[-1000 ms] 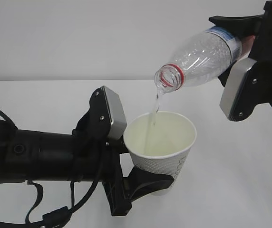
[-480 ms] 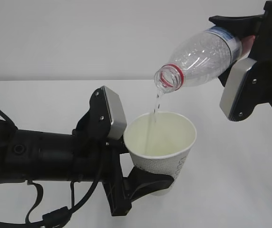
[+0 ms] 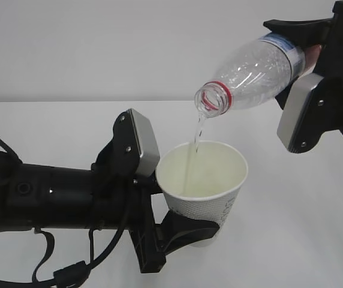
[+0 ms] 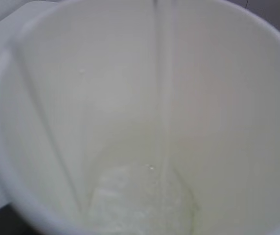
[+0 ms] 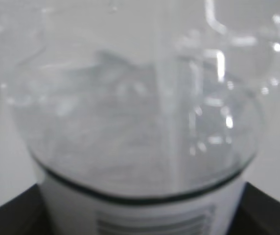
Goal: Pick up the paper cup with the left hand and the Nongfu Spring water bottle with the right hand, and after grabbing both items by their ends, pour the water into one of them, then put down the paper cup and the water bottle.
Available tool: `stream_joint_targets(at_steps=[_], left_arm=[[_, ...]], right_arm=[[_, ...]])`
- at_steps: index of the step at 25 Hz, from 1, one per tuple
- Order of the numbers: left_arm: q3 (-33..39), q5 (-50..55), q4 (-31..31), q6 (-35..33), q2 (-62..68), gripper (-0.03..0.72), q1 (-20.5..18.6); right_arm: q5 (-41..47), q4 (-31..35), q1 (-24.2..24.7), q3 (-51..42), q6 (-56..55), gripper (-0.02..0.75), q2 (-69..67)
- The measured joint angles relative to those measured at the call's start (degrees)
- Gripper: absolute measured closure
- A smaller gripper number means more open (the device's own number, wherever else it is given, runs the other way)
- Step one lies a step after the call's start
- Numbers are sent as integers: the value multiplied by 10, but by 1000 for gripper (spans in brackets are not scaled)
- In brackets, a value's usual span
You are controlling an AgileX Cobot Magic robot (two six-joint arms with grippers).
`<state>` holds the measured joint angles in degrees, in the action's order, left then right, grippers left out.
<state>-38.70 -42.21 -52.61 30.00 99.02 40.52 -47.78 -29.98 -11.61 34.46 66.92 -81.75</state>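
The white paper cup point(image 3: 206, 183) hangs above the table, upright, with my left gripper point(image 3: 198, 228) shut on its lower part. Over it the Nongfu Spring water bottle point(image 3: 255, 71) lies tilted, its open red-ringed mouth pointing down and left above the cup. My right gripper point(image 3: 297, 57) is shut on its labelled end. A thin stream of water point(image 3: 194, 144) falls from the mouth into the cup. The left wrist view is filled by the cup's cream inside point(image 4: 228, 122), with the stream point(image 4: 164, 98) and a little water at the bottom. The right wrist view shows the clear bottle point(image 5: 130, 112), its label point(image 5: 145, 215) low down.
The white table point(image 3: 303, 228) stretches under both arms, with a plain pale wall behind. The left arm point(image 3: 45, 198) and its cables fill the lower left of the exterior view. Black parts of the right gripper point(image 5: 269, 210) show in the bottom corners beside the bottle.
The stream broke into drops half a second ago and now runs unbroken again. Neither arm, the cup nor the bottle has shifted.
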Motion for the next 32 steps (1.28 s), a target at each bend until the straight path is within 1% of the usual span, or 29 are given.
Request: stream_joint_targets(at_steps=[32], left_arm=[[0,-4,0,0,0,146,0]], right_arm=[[-2,0,0,0,2,225,0]])
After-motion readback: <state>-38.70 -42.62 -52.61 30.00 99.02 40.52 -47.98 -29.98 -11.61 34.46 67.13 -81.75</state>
